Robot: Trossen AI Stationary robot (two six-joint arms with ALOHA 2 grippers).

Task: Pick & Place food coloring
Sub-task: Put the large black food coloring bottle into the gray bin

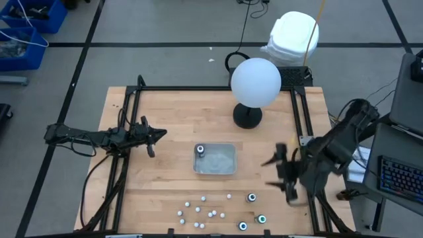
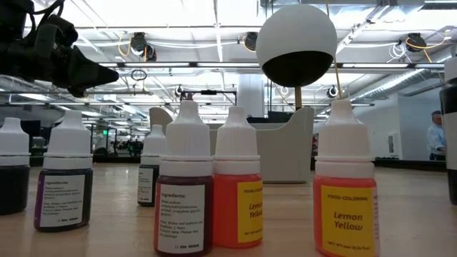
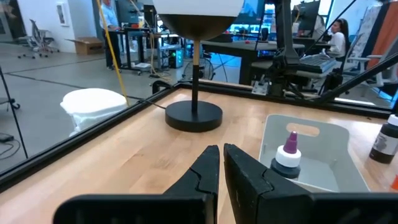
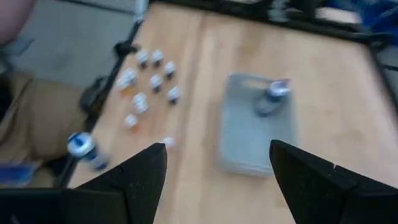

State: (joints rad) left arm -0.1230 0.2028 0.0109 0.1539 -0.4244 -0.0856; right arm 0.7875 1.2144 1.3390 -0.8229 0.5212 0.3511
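Tray [image 1: 228,166]: table middle, 1 bottle [image 1: 200,151] standing in its left end.
Loose bottles [image 1: 205,210]: along the table's front edge.
Right gripper [image 1: 280,173]: fingers spread wide, empty, near the right edge.
Left gripper [image 1: 154,137]: fingers pressed together, empty, near the left edge.

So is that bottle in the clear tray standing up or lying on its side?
Standing upright. In the left wrist view the bottle rests on its base with its purple cap pointing up, in a corner of the tray.

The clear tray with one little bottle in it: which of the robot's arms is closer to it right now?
Left, narrowly. The left end effector, shut, sits off the tray's left side. The right end effector, open, hangs off its right side, slightly farther, above the loose bottles.
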